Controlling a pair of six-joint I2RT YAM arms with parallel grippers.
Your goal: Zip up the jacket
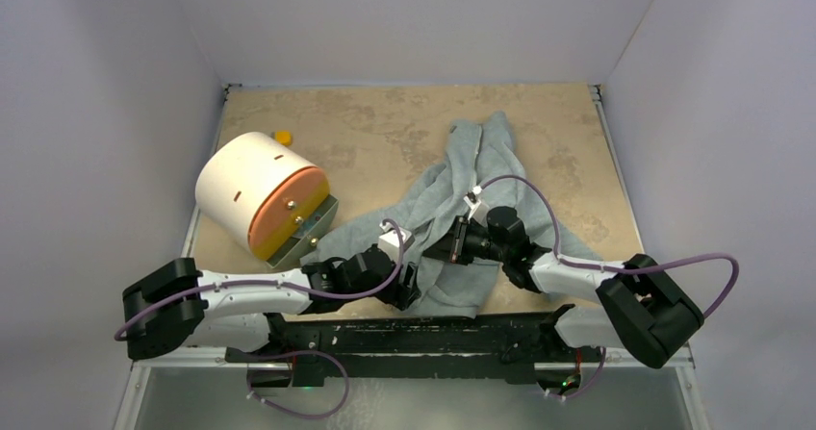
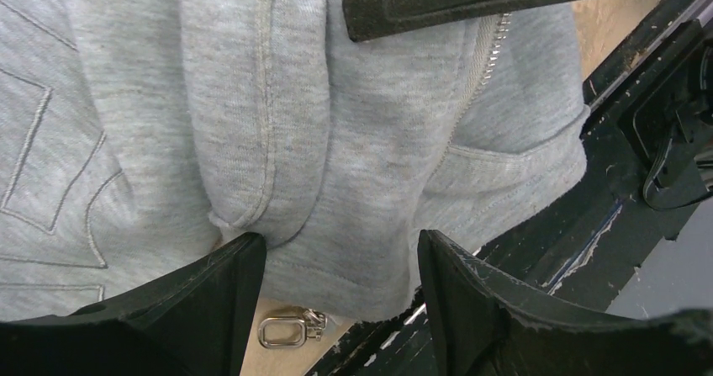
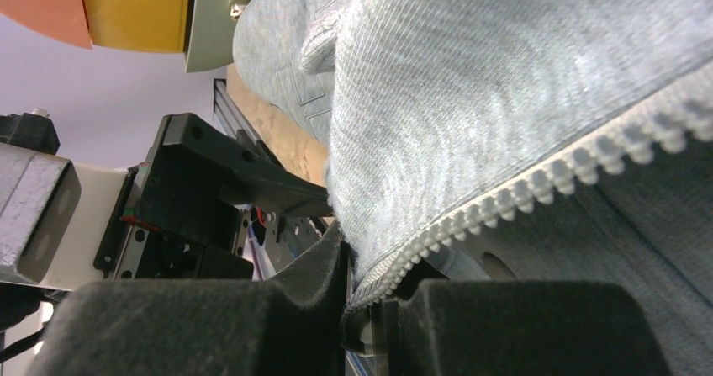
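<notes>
Lining up for the zip: right of a white drum [image 1: 245, 185] with an orange face by the tabletop's [image 1: 385, 122] left edge, the left gripper [image 2: 336, 258] hangs with fingers spread wide, straddling the bottom hem of the jacket [image 1: 462, 175], which lies crumpled from the middle of the near edge toward the far edge. A metal pull ring [image 2: 283, 332] rests just under that hem (whether it joins the slider cannot be told). Further right, the right gripper [image 3: 370, 296] pinches the jacket's front edge, zipper teeth [image 3: 538, 187] running into its pads. The step looks like securing the bottom ends; next, probably, the left gripper must clamp the hem and the pull be found. No brand or readable writing shows, only a stitched line motif [image 2: 34, 140].
</notes>
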